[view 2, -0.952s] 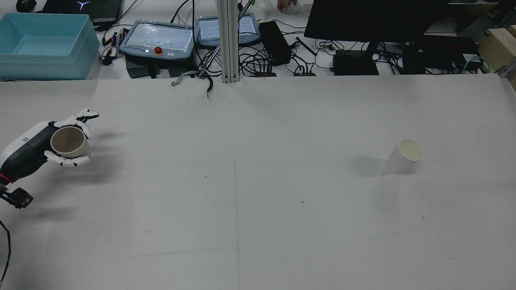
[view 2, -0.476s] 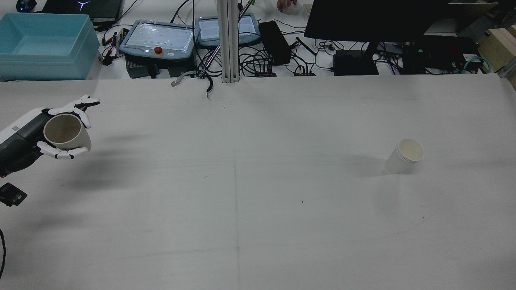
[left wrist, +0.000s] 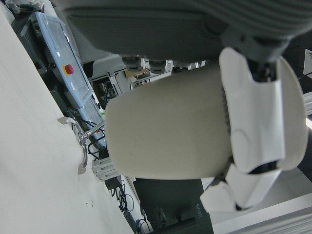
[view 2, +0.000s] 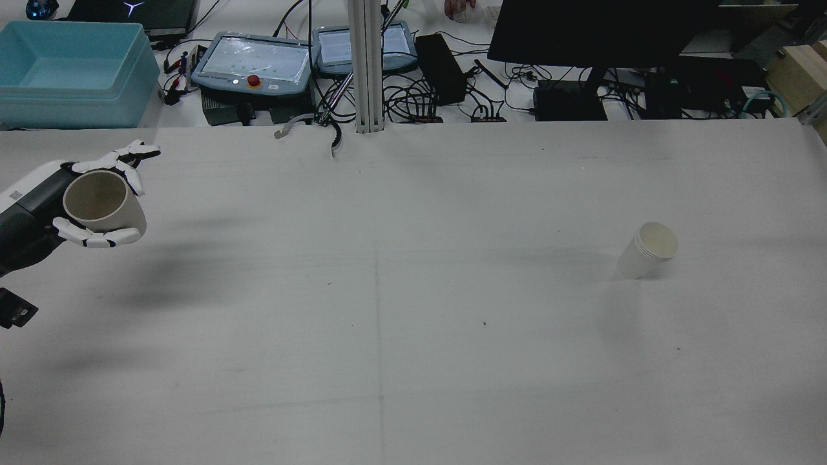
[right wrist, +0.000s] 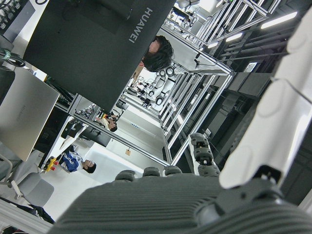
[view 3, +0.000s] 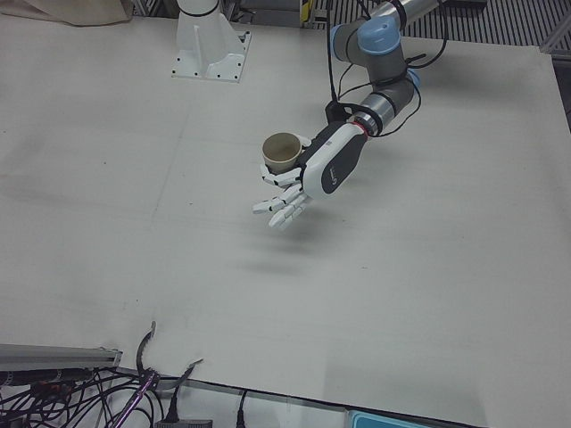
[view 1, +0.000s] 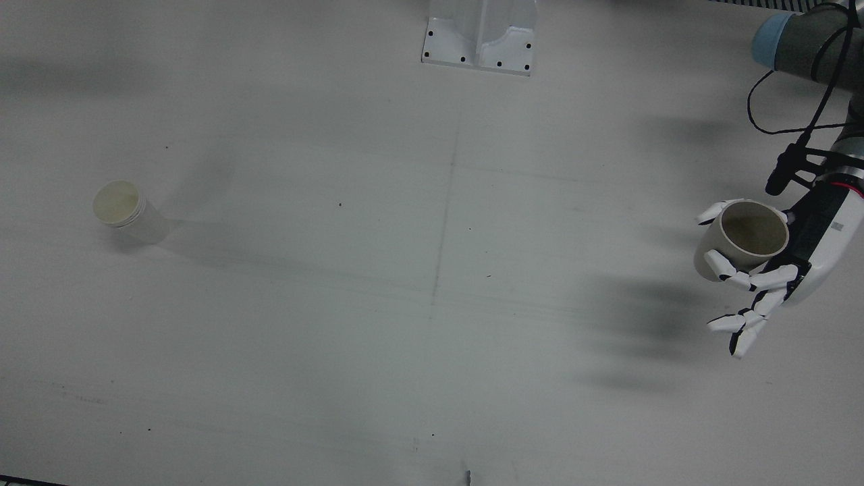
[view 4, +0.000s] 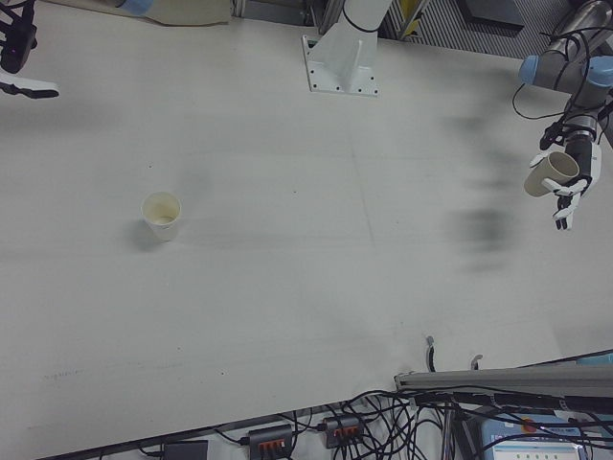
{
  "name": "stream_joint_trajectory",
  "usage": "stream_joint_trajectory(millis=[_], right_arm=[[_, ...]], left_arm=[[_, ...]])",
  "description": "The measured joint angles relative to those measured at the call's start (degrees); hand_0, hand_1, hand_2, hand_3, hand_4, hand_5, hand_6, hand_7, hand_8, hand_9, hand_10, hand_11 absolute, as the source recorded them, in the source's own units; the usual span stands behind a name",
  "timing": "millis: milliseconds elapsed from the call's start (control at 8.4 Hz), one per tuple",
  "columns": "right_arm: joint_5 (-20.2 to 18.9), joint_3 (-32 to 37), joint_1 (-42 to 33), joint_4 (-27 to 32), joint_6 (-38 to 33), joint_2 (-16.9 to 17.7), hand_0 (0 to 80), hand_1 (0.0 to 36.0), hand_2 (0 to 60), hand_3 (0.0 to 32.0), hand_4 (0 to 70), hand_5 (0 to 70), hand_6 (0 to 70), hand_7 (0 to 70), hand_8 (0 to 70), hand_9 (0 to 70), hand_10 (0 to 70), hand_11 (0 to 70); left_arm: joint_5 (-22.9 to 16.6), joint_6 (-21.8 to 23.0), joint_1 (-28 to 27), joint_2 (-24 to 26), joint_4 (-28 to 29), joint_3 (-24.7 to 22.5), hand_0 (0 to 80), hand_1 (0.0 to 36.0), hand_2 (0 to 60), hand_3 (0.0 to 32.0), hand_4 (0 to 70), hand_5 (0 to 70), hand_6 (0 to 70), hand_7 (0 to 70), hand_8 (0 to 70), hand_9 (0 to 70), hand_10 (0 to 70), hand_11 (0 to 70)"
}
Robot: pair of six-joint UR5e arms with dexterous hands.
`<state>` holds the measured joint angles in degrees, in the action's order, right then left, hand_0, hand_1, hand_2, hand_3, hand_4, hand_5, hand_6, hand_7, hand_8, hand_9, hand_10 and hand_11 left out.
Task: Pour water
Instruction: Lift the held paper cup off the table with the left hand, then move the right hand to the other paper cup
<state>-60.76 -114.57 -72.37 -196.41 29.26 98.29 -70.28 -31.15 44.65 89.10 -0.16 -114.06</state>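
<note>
My left hand [view 2: 39, 210] is shut on a beige paper cup [view 2: 97, 203] and holds it in the air over the table's far left side, mouth tilted upward. The hand [view 1: 806, 246] and the cup [view 1: 742, 239] also show in the front view, in the left-front view as cup [view 3: 281, 153] and hand [view 3: 328, 165], and the cup fills the left hand view [left wrist: 165, 129]. A white paper cup [view 2: 648, 250] stands upright on the right half of the table; it also shows in the front view [view 1: 128, 211]. My right hand [view 4: 17, 57] is above the table's near edge, open and empty.
A blue bin [view 2: 71, 64], two teach pendants [view 2: 252, 61], a metal post [view 2: 366, 64], a dark monitor [view 2: 601, 29] and cables stand beyond the table's far edge. An arm pedestal [view 1: 480, 34] is bolted at the robot's side.
My left hand has lifted the beige cup higher and a little further left. The white cup has not moved.
</note>
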Motion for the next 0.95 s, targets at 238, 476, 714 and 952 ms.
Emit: stream_joint_trajectory(millis=[238,476,714,952], right_arm=[[3.9,8.3,4.3,7.6,-2.3,-0.1,47.4,9.0,0.0,0.0,6.5,7.1,0.0,0.0,0.0,0.0,0.2,1.7],[4.8,12.8,9.0,13.8,-5.1,-0.1,46.6,9.3,0.0,0.0,4.2,6.1,0.0,0.0,0.0,0.0,0.2,1.7],[5.0,13.2,13.9,16.3,-9.6,-0.1,47.4,10.6,0.0,0.0,3.9,6.8,0.0,0.0,0.0,0.0,0.0,0.3],[6.8,14.0,17.7,17.0,-11.5,0.0,46.6,10.3,0.2,0.0,1.0,4.2,0.0,0.0,0.0,0.0,0.0,0.0]], left_arm=[[0.0,0.3,0.3,-0.1,-1.7,-2.2,56.0,36.0,60.0,0.0,55.1,70.0,9.0,20.5,2.4,5.5,1.7,5.0],[-0.1,0.3,0.4,-0.1,-2.6,-3.2,55.9,36.0,60.0,0.0,55.3,70.0,9.1,20.7,2.4,5.4,1.7,5.0],[-0.1,0.2,0.5,-0.1,-3.0,-3.7,56.3,36.0,60.0,0.0,55.3,70.0,9.3,20.8,2.3,5.4,1.8,5.2],[-0.1,0.3,0.6,-0.1,-3.2,-3.7,56.1,36.0,60.0,0.0,55.2,70.0,9.2,20.7,2.4,5.5,1.8,5.2]])
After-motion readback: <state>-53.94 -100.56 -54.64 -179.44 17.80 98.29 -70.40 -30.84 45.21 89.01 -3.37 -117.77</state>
